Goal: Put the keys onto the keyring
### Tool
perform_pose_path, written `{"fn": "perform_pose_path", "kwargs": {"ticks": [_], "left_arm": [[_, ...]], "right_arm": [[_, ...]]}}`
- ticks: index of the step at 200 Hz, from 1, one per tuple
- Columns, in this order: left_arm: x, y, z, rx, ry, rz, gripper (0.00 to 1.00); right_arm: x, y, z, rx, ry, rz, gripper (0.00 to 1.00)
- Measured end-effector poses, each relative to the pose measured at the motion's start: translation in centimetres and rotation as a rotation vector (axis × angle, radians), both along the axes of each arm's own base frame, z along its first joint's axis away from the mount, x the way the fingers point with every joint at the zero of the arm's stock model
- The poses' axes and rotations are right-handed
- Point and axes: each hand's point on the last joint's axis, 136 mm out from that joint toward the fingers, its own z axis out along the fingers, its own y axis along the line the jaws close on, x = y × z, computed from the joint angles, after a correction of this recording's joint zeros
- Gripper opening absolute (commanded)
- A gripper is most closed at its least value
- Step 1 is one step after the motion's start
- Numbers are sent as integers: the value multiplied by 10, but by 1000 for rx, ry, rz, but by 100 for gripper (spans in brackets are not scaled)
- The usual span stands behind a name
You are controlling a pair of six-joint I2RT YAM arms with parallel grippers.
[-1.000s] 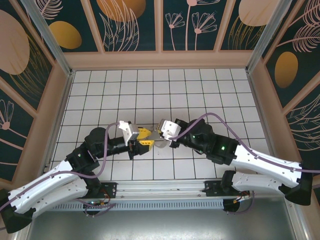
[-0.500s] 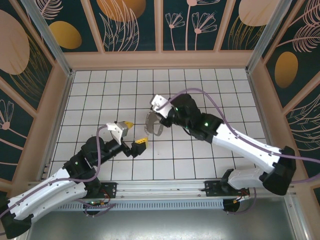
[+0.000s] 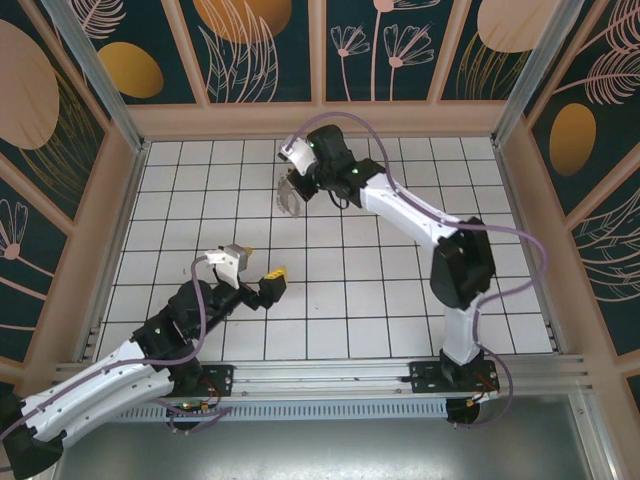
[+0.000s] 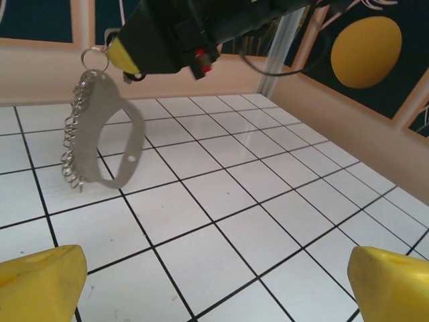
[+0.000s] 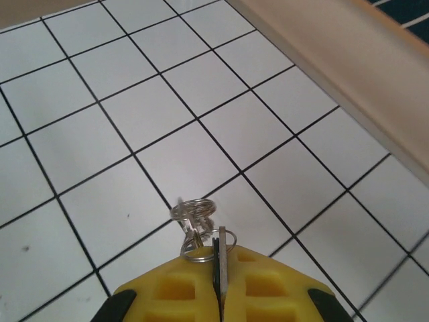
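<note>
1. My right gripper [image 5: 219, 287] has its yellow fingers [image 5: 174, 295] pressed together on the thin edge of the big oval grey-beige metal keyring [image 4: 112, 137]. At the bottom centre of the right wrist view, that plate shows edge-on between them.
2. Just above the fingers there sit small silvery rings [image 5: 192, 209]. A tiny silvery metal key [image 5: 194, 232] seems to hang among them, though it is too small for me to be sure.
3. In the upper left of the left wrist view the keyring hangs upright from the right gripper, above the white tiled floor [image 4: 268, 201]. A fringe of little rings runs down its left edge.
4. My left gripper [image 4: 214, 288] stands wide apart and holds nothing, its yellow tips in the two bottom corners of its own view.
5. From above, the right arm reaches to the upper middle of the frame, near the pale wooden back wall [image 3: 320, 120]. The left gripper sits lower and left of centre, well apart from the keyring.
</note>
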Motion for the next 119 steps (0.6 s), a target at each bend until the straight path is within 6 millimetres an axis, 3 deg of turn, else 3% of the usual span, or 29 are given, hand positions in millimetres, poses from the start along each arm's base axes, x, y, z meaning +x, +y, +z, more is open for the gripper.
{"fn": "perform_pose_path", "kwargs": {"ticks": [25,53,89,119], "left_arm": [[1,8,10,-37,-20,36,99],[2,15,16,-65,-30,66,99],[4,20,17,-66,-34,94,99],[7,20,13,-49,-25,110,99]], "right_arm": [[24,7,-28,17,67,-9,0],[25,3,-60,20,147,-22,0],[-2,-16,-107,23,256,-44,0],[-41,-46,-140,5,349,-82,10]]}}
